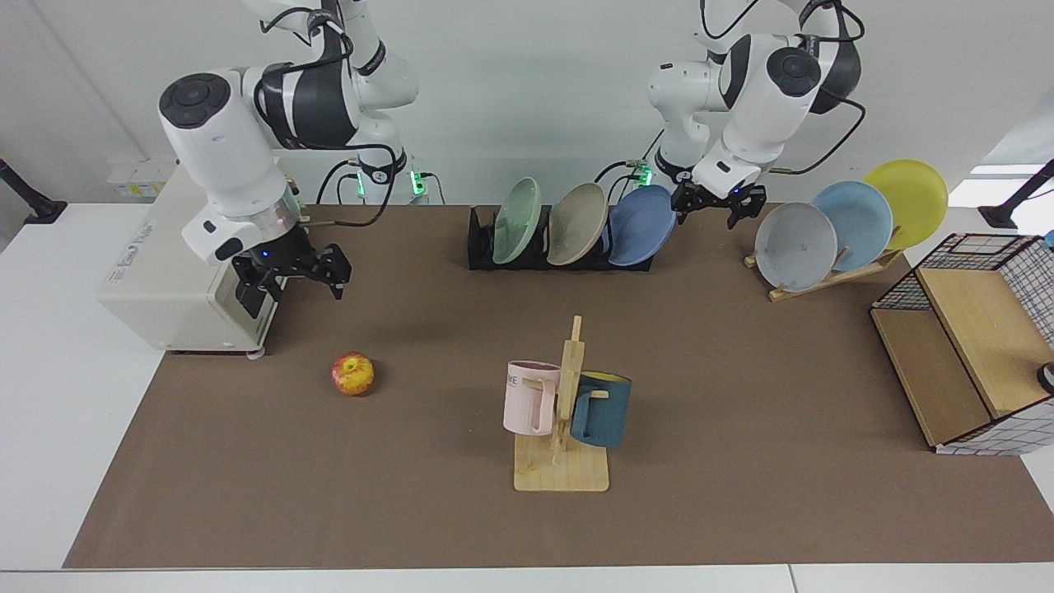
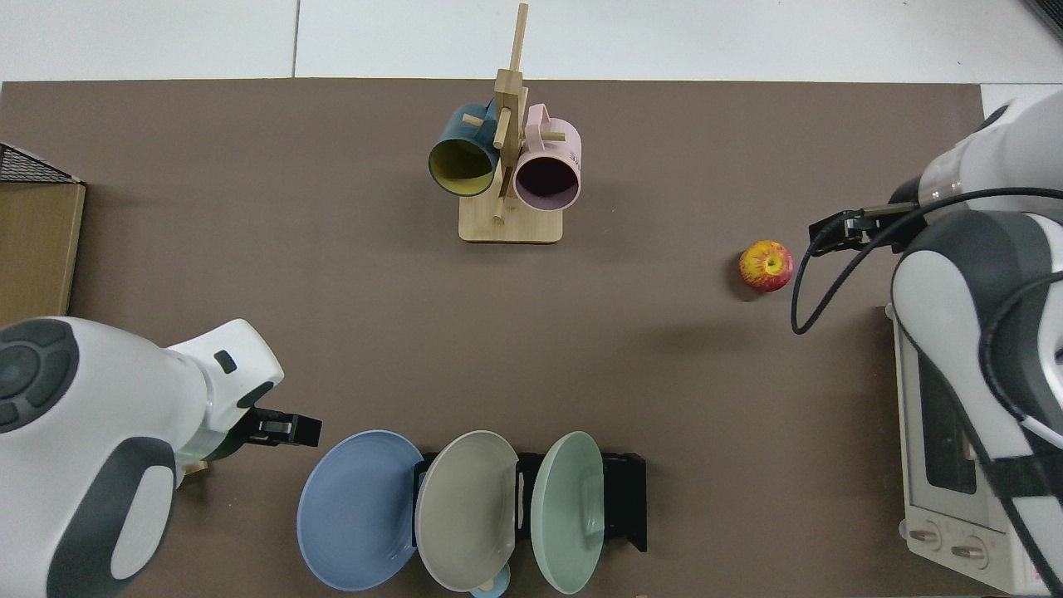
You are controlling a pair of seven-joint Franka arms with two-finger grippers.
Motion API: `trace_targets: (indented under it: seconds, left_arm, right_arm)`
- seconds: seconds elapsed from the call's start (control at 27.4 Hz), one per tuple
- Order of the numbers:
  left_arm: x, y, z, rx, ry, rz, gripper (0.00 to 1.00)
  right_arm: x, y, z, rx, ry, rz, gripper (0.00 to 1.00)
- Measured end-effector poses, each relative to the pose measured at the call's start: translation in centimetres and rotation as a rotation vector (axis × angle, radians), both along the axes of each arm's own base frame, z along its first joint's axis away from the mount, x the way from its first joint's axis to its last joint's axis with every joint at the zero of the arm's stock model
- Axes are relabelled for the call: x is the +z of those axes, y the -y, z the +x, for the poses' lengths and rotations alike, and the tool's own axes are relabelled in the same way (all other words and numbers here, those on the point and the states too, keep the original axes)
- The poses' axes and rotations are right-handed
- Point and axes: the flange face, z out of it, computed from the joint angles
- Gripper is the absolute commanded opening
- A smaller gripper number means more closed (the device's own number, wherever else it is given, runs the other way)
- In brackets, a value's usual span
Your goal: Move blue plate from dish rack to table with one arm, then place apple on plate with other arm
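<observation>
your round, matte blue plate (image 1: 642, 225) leans in the black rack (image 1: 482, 247); the left tool (image 1: 715, 207), fingers spread, hangs just beside its rim.

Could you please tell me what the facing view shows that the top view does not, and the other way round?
Only the facing view shows the grey, sky-blue and yellow plates on the wooden stand.

The top view shows more of the mugs' insides, yellow and pink.

Both show the blue plate in the dish rack, the apple on the table, the left gripper beside that plate, and the right gripper near the apple.
</observation>
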Motion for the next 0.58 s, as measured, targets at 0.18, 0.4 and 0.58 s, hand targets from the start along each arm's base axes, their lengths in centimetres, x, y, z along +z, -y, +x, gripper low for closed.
trace_targets:
  seconds: [0.18, 0.4, 0.58]
  left_arm:
    - [-2.6, 0.5, -2.3, -0.002, -0.031, -0.005, 0.99]
    - [-5.0, 1.0, -4.6, -0.015, -0.065, 0.001, 0.95]
    - [-6.2, 1.9, -5.7, -0.011, -0.091, -0.01, 0.39]
  right_arm:
    - [-2.5, -1.1, 0.9, -0.004, -0.023, -0.004, 1.0]
    - [-5.0, -1.3, 2.5, -0.008, 0.009, -0.003, 1.0]
    - [-7.9, -1.6, 3.7, -0.005, 0.017, -0.005, 1.0]
